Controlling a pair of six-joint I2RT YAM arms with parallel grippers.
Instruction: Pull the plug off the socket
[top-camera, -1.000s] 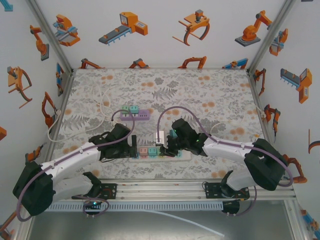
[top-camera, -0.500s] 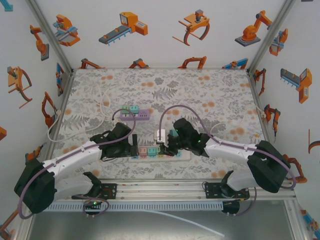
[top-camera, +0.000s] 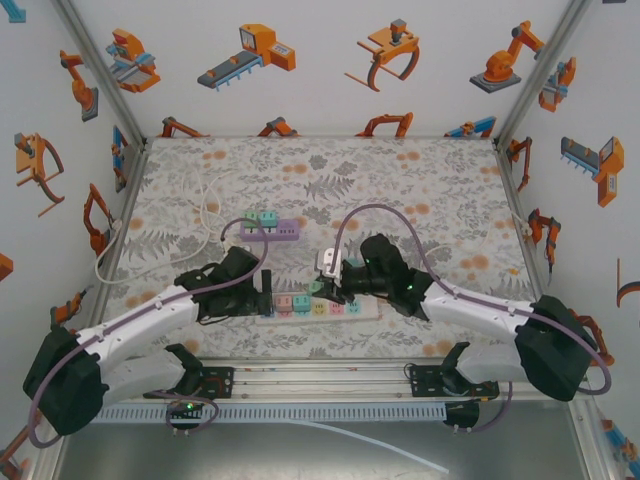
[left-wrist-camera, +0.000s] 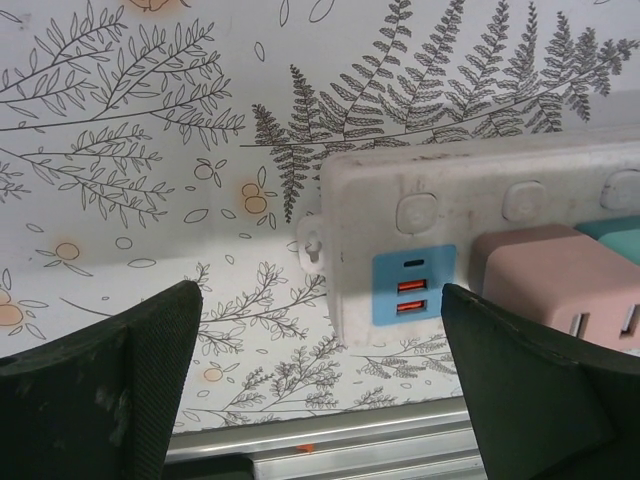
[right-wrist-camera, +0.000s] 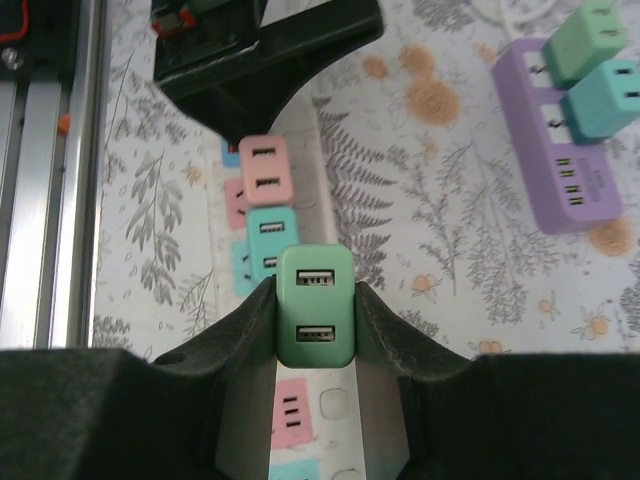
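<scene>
One green plug (right-wrist-camera: 315, 310) pinched by right end effector (right-wrist-camera: 315, 300); left end effector (left-wrist-camera: 320, 300) spread by white strip (left-wrist-camera: 480, 180)

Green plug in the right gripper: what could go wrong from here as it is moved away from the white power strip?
1. The left gripper is open at the end of the white power strip, not clamping it, so the strip might slide if the plug bumps it.
2. The right gripper grips the green plug by its sides only; it could slip out and hit the teal plug close by.
</scene>
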